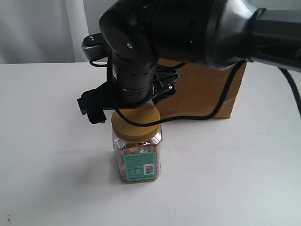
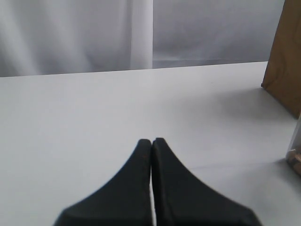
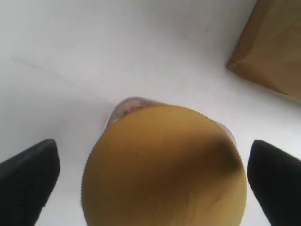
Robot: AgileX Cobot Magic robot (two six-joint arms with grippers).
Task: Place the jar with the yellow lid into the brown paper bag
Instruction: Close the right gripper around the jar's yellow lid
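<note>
Exterior view: the yellow-lidded jar [image 1: 137, 155] stands upright on the white surface [image 1: 235, 179] with its label facing the camera. It's out in front of the brown paper bag [image 1: 211, 89] and not touching it. The bag stands upright behind it, a bit to the right. The right arm [image 1: 188, 23] reaches in from the right and hangs directly over the jar. The black bits either side of the lid are probably its fingers, but I can't really tell from here.

Left wrist view: the left gripper [image 2: 151, 143] has its fingers pressed together with nothing between them, over bare surface. A corner of the bag and a sliver of the jar show at the edge.

Right wrist view: looking straight down on the jar's lid [image 3: 164, 169]. The right gripper [image 3: 151, 160] is spread wide, one finger each side of the lid, neither touching it.
</note>
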